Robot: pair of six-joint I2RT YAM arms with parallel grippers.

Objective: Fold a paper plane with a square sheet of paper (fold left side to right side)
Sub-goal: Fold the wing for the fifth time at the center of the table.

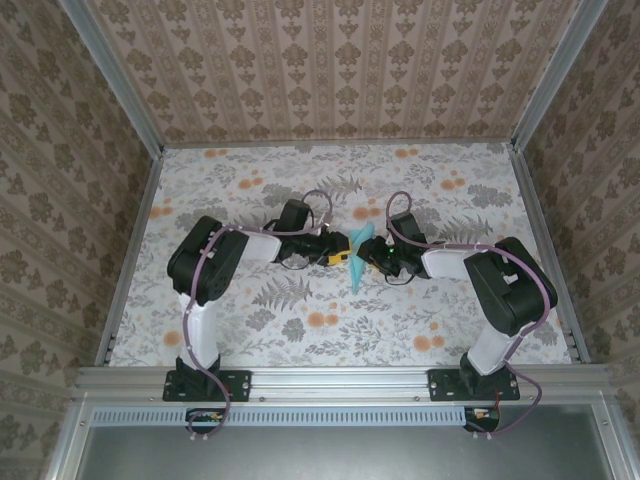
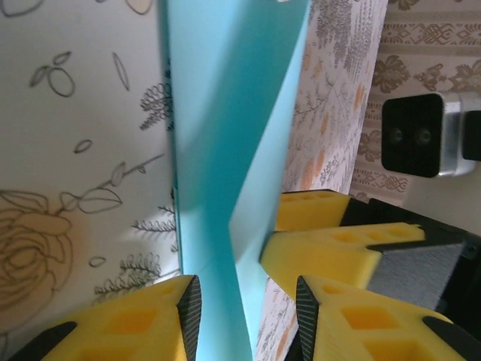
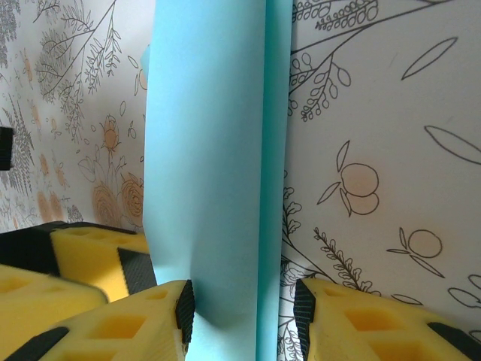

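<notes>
The square sheet of paper [image 1: 360,262], light blue and creased lengthwise, stands partly raised off the table between the two arms. My left gripper [image 1: 342,254] comes at it from the left. In the left wrist view the left gripper [image 2: 248,308] is open, with the folded paper [image 2: 225,135] running between its pads and not pinched. My right gripper [image 1: 374,260] meets it from the right. In the right wrist view the right gripper [image 3: 242,312] stands open astride the paper [image 3: 210,150]: the left pad dents the sheet, the right pad is just clear of its edge.
The right gripper's yellow fingers [image 2: 331,252] touch the raised flap close beside my left fingertips. The left gripper's fingers [image 3: 83,256] sit just left of the right one. The floral tablecloth [image 1: 250,180] is walled in at the back and sides.
</notes>
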